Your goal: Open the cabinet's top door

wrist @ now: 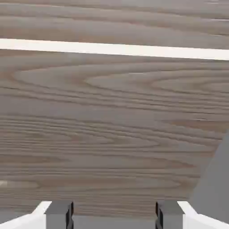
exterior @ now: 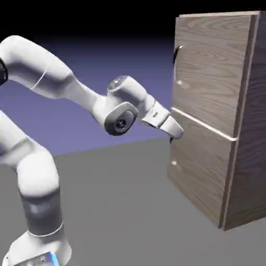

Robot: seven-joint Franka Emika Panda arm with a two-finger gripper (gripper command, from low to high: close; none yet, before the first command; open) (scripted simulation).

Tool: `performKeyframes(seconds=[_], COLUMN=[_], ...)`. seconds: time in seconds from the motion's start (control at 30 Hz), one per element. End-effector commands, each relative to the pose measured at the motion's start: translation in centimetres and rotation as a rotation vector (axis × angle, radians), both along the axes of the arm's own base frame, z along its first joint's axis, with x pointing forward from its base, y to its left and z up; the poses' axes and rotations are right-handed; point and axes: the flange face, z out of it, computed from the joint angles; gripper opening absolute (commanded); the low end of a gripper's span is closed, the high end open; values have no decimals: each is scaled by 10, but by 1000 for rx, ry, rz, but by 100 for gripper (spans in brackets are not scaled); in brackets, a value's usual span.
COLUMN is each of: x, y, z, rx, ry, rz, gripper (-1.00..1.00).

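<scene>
Gripper [wrist: 114, 217] fingers stand apart with nothing between them; in the hand view the two grey fingertips [wrist: 59, 214] sit at the bottom edge with a wide gap, and only wood grain shows beyond them. From the exterior view the gripper [exterior: 171, 136] points toward the cabinet [exterior: 249, 130], slightly downward, its tip close to the front face at about the level of the pale seam [exterior: 202, 123] that divides the two doors. Whether the tip touches the wood cannot be told.

Behind the gripper, the white arm [exterior: 57, 83] rises from the lower left, bends at an elbow and reaches to the right.

Across the hand view, the wood fills nearly everything, with the pale seam [wrist: 114, 48] running across near the top and a strip of grey table [wrist: 217, 179] at the lower right.

Farther on, the cabinet stands on the grey table [exterior: 119, 197] at the right. Its top door [exterior: 210, 67] is the upper panel and lies flush with the front, shut; a small curved metal handle [exterior: 178, 65] sits near its left edge, well above the gripper. Below the seam is the lower door [exterior: 200, 166], also shut, with its own small handle [exterior: 173, 162] near the left edge
</scene>
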Motion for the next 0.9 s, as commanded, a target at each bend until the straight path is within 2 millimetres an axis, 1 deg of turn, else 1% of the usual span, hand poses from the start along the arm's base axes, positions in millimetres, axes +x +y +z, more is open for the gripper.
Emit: performKeyframes(seconds=[0.0, 0.23, 0.37, 0.47, 0.67, 0.77, 0.87], x=[0, -3, -9, -14, -22, -24, -25], y=[-1, 0, 7, 16, 43, 60, 78], z=[11, 82, 116, 138, 172, 182, 189], rx=[51, 429, 659, 837, 1202, 1388, 1574], ry=[-26, -209, -306, -370, -469, -498, -513], rz=[-49, -346, -478, -559, -682, -727, -764], gripper=[0, 0, 0, 0, 0, 0, 0])
